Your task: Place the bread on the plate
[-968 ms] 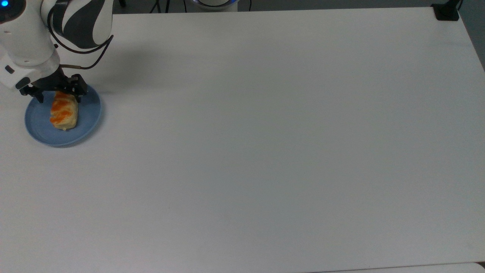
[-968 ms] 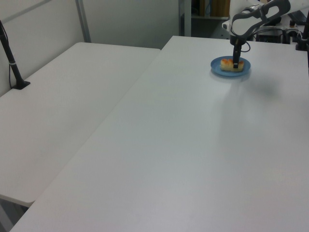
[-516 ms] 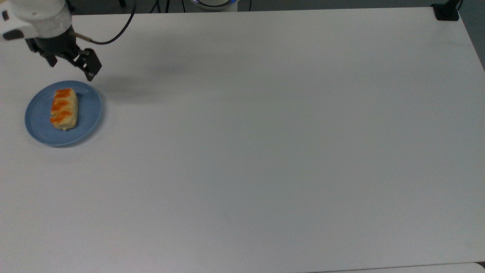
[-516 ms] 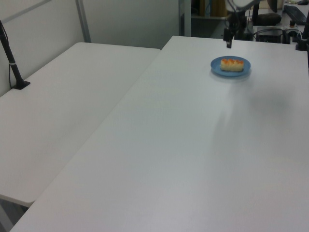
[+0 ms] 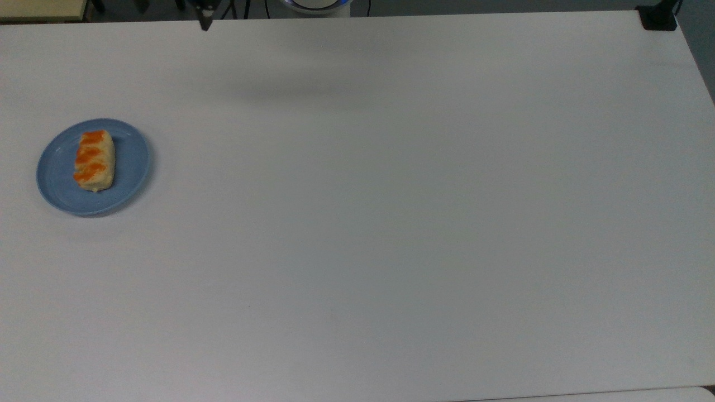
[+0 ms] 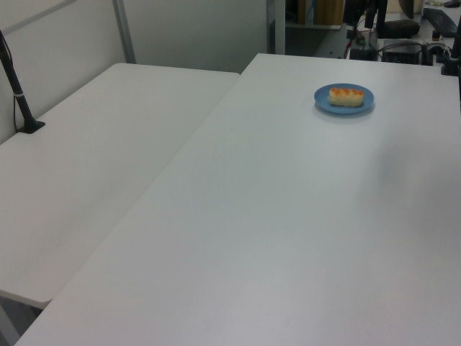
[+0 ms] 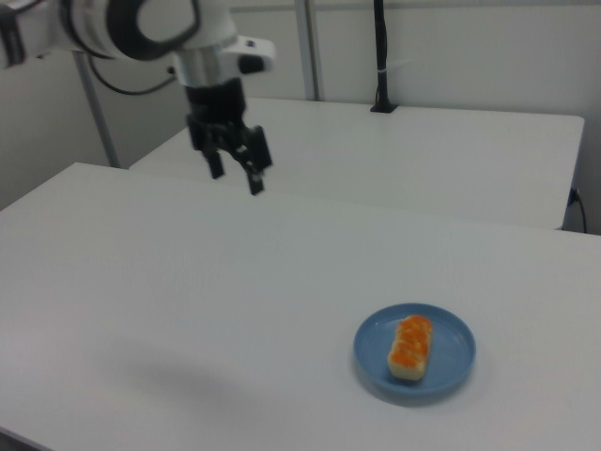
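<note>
The bread (image 5: 95, 159), a pale loaf with orange-brown bumps, lies flat on the light-blue plate (image 5: 129, 162) near the top view's left edge. Both appear again in the left view, bread (image 6: 346, 95) on plate (image 6: 365, 101), and in the right view, bread (image 7: 410, 347) on plate (image 7: 453, 355). In the right view my gripper (image 7: 236, 178) hangs high above the table, far to the left of the plate, open, with nothing between its black fingers. One dark fingertip (image 5: 205, 21) pokes in at the top view's upper edge.
A black clamp (image 5: 658, 17) sits on the table's far right corner in the top view. A second white table (image 6: 108, 144) adjoins the work table, with a black pole (image 6: 18, 90) clamped to it. The arm's base (image 5: 315, 4) stands at the table's far edge.
The gripper rose off the plate and swung away to the top view's upper right. Bread and plate have stayed put.
</note>
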Motion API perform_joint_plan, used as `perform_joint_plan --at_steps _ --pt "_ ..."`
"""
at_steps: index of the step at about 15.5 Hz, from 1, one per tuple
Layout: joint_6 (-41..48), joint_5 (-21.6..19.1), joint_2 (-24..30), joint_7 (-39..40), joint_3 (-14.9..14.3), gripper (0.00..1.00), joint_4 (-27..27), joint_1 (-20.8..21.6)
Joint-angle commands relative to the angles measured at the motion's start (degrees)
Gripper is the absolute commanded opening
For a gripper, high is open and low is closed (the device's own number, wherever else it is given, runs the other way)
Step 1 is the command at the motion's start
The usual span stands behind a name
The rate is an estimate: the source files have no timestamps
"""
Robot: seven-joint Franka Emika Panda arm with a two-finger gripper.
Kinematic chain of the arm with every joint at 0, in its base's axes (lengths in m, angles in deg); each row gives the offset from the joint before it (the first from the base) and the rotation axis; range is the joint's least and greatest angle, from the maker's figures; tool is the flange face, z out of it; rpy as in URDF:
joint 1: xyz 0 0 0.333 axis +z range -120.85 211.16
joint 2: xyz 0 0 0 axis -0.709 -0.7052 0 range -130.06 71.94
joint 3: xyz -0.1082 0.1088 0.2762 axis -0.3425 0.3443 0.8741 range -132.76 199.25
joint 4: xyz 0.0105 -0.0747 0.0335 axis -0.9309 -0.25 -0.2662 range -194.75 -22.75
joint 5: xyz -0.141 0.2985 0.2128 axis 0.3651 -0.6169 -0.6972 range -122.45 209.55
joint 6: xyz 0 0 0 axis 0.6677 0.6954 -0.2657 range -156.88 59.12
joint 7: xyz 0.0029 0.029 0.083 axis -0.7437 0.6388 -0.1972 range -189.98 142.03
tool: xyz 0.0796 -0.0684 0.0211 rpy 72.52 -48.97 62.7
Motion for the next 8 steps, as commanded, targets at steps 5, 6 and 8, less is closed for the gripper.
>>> perform_joint_plan --at_steps 5,6,8 --pt "0.9 -0.7 0.9 12.4 -0.3 1.0 -1.9 6.8" --pt "0.7 -0.6 0.9 12.8 -0.3 1.0 -1.9 7.0" --pt "0.7 -0.6 0.4 13.3 -0.3 1.0 -1.8 7.2"
